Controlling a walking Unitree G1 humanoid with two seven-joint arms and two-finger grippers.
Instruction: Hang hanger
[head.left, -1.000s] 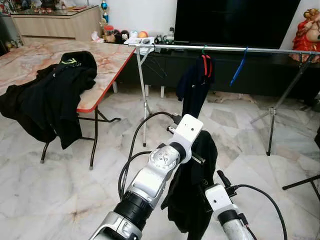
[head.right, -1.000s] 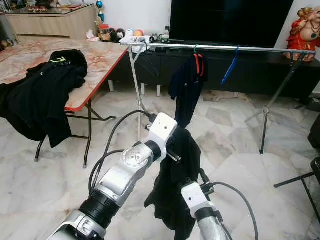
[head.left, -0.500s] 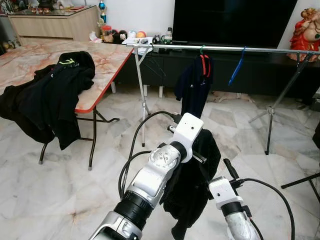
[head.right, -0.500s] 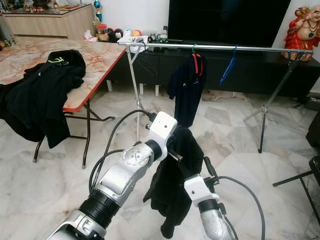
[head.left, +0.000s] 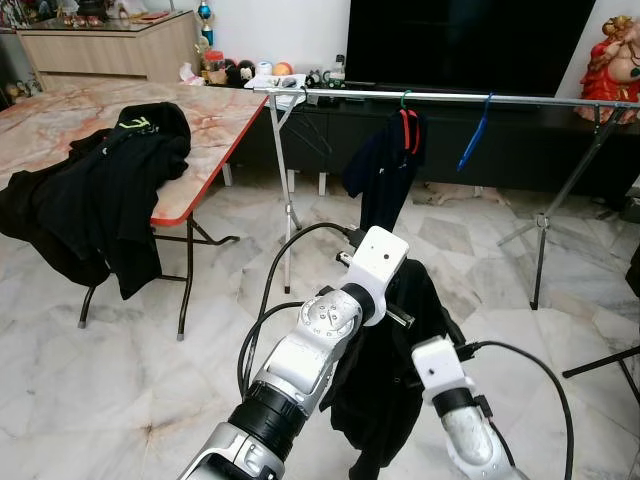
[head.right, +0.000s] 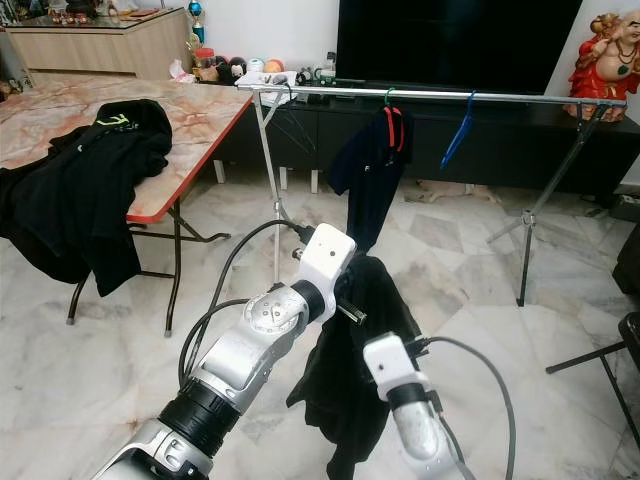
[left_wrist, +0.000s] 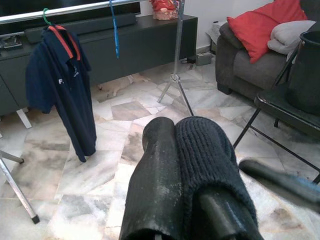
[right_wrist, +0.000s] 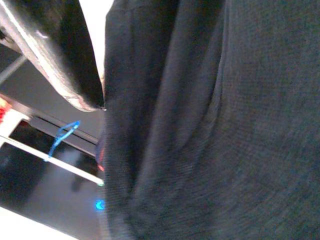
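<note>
A black garment (head.left: 392, 385) hangs from my left gripper (left_wrist: 175, 134), which is raised in front of me and shut on its knitted collar (left_wrist: 202, 150). My right arm (head.left: 447, 395) is pushed up against the garment from the right. One of its fingers (right_wrist: 52, 55) shows beside the dark cloth (right_wrist: 215, 125). Across the room runs a metal clothes rail (head.left: 450, 97). A navy polo shirt (head.left: 385, 180) hangs on it from a green hanger, and an empty blue hanger (head.left: 474, 140) hangs just to the right.
A marble-top folding table (head.left: 215, 120) at left carries a heap of black clothes (head.left: 100, 190). The rail's stand legs (head.left: 540, 250) reach the floor left and right. A dark TV cabinet runs behind, and a black chair leg (head.left: 600, 365) is at right.
My right arm has moved in towards the hanging garment, and its fingers, seen beside the cloth earlier, are now hidden against it. The left arm holds still.
</note>
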